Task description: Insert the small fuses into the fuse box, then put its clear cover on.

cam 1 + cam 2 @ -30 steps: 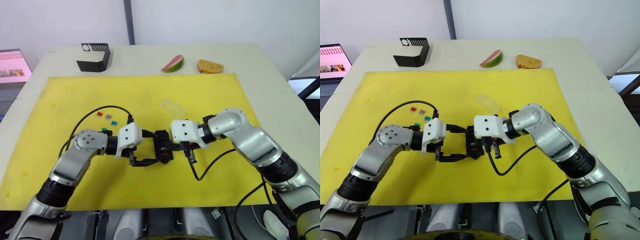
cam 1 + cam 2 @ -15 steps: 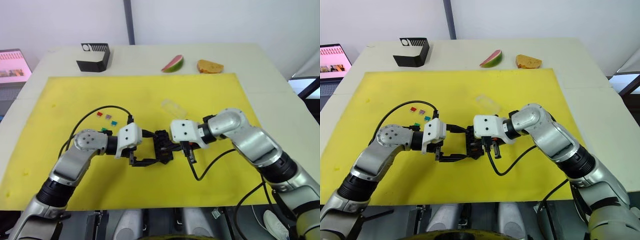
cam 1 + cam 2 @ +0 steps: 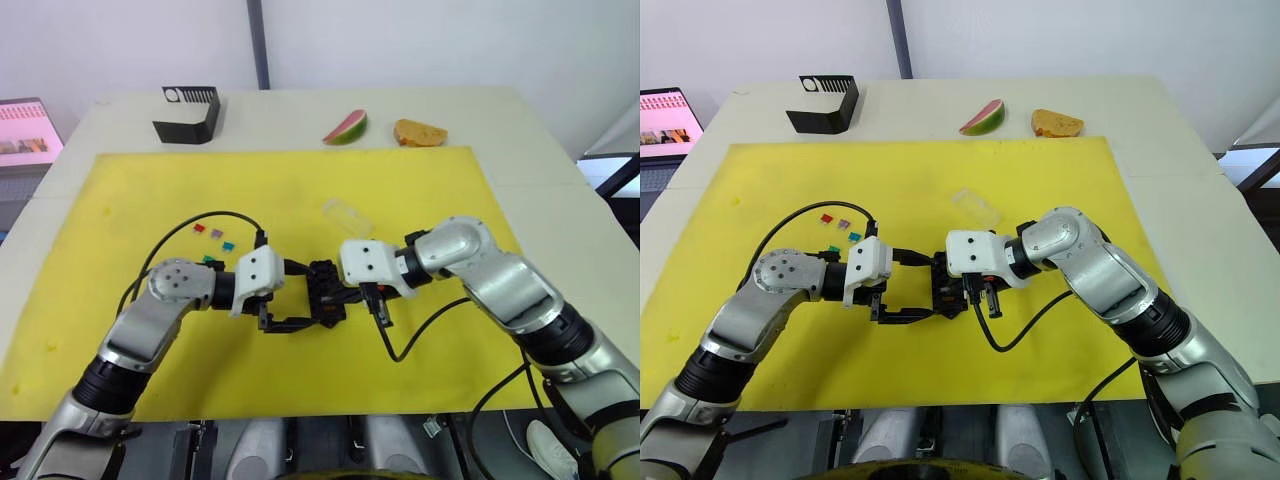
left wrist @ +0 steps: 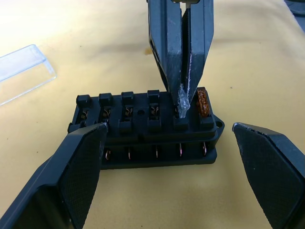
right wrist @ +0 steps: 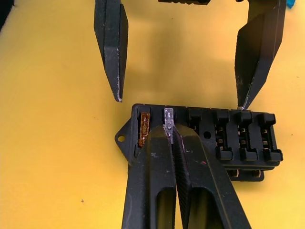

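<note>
The right gripper (image 5: 170,135) pinches the grey fuse (image 5: 168,116) at its tips, above a fuse box (image 4: 147,126) slot beside the seated amber fuse (image 4: 203,102). The left gripper (image 4: 167,143) stands open around the box. Next, I judge, the right gripper opens and lets go of the fuse.

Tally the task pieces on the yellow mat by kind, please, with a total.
Small square plastic fuses: 6 (red fuse, purple fuse, teal fuse and green fuse loose; amber fuse seated; grey fuse in right gripper)
Black rectangular plastic fuse box: 1
Clear rectangular plastic cover: 1
Total: 8
</note>
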Controlling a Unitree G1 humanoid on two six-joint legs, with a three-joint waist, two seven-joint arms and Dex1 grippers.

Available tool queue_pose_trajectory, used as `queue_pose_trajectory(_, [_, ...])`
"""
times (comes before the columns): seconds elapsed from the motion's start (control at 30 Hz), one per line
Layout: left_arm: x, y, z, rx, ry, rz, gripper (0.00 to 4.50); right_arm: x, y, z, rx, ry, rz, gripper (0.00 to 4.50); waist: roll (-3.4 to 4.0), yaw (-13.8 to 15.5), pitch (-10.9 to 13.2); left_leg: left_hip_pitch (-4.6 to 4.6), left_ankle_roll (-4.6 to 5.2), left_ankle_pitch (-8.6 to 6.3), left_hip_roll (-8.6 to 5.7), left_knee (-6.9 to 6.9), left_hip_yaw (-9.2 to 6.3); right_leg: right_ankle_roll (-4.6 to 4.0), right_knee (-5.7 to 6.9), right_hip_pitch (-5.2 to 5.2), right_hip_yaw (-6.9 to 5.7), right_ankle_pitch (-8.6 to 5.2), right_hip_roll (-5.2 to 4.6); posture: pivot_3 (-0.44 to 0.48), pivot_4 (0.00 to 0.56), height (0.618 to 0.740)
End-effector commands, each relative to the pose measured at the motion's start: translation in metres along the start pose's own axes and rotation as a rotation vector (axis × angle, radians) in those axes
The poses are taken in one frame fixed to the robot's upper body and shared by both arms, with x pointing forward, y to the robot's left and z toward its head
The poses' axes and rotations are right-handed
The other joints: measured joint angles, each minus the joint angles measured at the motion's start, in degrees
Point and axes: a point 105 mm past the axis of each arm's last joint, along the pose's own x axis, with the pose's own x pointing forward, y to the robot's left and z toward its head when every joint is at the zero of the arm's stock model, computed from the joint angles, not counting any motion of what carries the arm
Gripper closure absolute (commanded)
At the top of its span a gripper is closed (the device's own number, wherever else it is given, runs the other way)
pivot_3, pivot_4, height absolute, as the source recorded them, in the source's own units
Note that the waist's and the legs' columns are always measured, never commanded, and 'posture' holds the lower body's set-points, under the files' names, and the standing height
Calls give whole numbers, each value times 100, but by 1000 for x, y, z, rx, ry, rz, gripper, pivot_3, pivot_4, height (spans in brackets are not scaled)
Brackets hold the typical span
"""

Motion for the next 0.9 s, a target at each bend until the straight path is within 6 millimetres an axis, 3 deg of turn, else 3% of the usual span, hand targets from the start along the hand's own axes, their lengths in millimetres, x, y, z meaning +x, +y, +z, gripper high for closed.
queue_pose_trajectory(0.03, [0, -1, 11, 51, -21, -5, 62, 0, -1, 2, -25, 2, -6, 4500, 0, -1, 0, 0, 0, 0, 0, 0, 0, 0, 0, 0, 0, 0, 0, 0, 150, 740])
queue_pose_trajectory(0.4, [0, -3, 10, 51, -20, -5, 62, 1, 0, 4, -10, -20, -3, 4500, 0, -3, 0, 0, 0, 0, 0, 0, 0, 0, 0, 0, 0, 0, 0, 0, 150, 740])
queue_pose_trajectory(0.43, [0, -3, 10, 51, -20, -4, 0, -1, -1, 7, -5, -32, -8, 3845, 0, -4, 0, 1, 0, 0, 0, 0, 0, 0, 0, 0, 0, 0, 0, 0, 150, 740])
queue_pose_trajectory(0.53, [-1, -3, 9, 50, -18, -3, 0, -9, -4, 16, 5, -72, -21, 2613, 0, 3, 0, 0, -1, 0, 0, 0, 0, 0, 1, 0, 0, 0, 0, 0, 150, 740])
queue_pose_trajectory(0.7, [-5, -3, 7, 50, -10, -5, 0, -21, -6, 26, 51, -143, -39, 2613, 0, 1, 0, 0, 0, 0, 0, 1, -1, 0, 1, 0, 0, 0, 0, 0, 150, 740])
queue_pose_trajectory(0.9, [-5, -4, 7, 52, -7, -18, 0, -24, -3, 23, 58, -219, -78, 2613, 0, 12, 0, 0, 1, 0, 0, 0, -1, 0, 0, 1, 1, 0, 0, 0, 150, 740])
